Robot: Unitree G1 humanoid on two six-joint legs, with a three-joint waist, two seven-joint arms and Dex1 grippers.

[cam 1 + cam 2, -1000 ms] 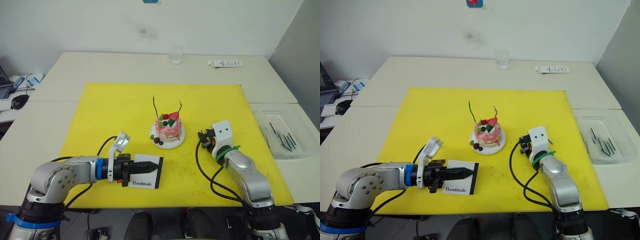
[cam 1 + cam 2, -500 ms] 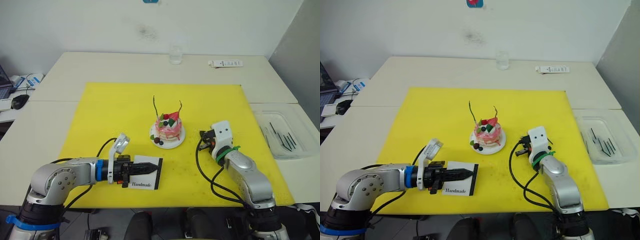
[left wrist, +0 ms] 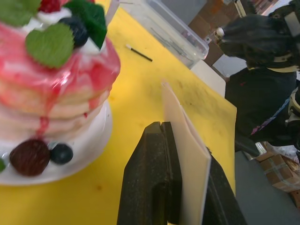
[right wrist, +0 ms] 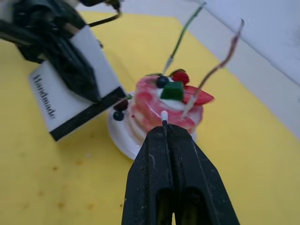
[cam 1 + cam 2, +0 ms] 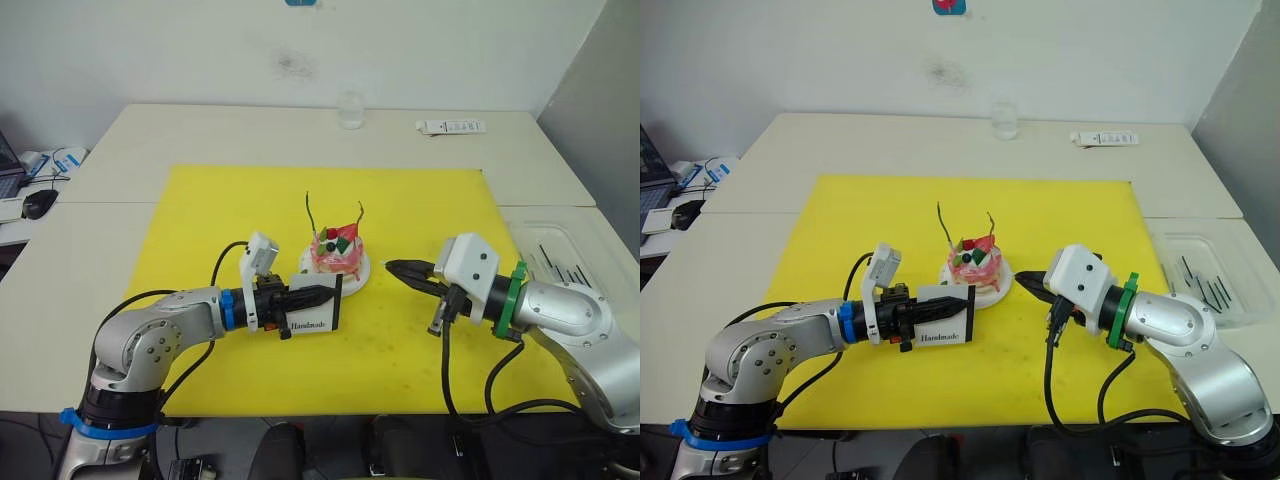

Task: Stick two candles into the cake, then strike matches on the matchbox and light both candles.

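The matchbox [image 5: 312,306] is held upright, pinched in the left gripper [image 5: 318,296], just beside the cake [image 5: 335,256] with both candles [image 5: 311,214] standing; the right gripper [image 4: 164,125] nips a match [image 4: 164,115], only its pale tip visible; a wide strike could clip the candles.

Black fingers [image 4: 154,159] pinch a white-tipped match [image 4: 164,115] before the pink cake [image 4: 164,105], two candles [image 4: 183,33] standing in it; the matchbox [image 4: 70,89] is held beside.
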